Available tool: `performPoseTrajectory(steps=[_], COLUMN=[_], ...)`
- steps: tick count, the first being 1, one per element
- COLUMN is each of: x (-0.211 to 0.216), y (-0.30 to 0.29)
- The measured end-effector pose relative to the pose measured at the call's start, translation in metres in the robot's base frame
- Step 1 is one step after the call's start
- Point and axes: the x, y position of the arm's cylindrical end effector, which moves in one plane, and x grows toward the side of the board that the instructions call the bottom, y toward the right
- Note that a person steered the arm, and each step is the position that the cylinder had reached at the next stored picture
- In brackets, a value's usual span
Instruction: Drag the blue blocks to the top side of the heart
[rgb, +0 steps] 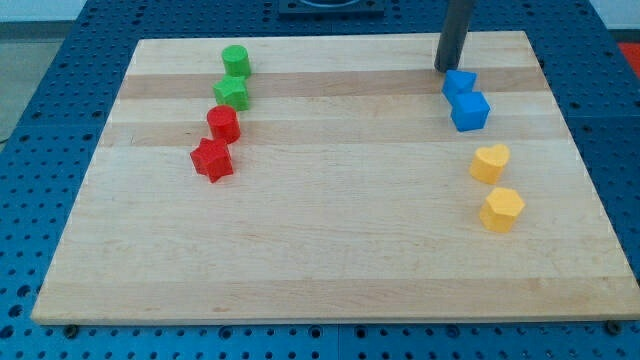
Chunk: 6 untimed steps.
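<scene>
The 2 blue blocks are seen touching, far right on the tabletop, just beyond the yellow heart; my tip rests just behind them. No gripper exists. The task appears nearly done.

- Rod enters from the view's top, right of centre — dark, straight, tilted slightly so the upper part sits right of the lower end.
- Only the lower stretch shows; the arm above is cut off by the frame.
- my tip is down at surface level near the view's top edge — nothing attached to it.
</scene>
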Motion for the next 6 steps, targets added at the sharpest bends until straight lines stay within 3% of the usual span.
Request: performPoseTrajectory(steps=[1,2,3,4,6], x=[0.008,0.058,0.137,0.145,0.073], y=[0.014,-0.017,-0.028,-0.03,-0.009])
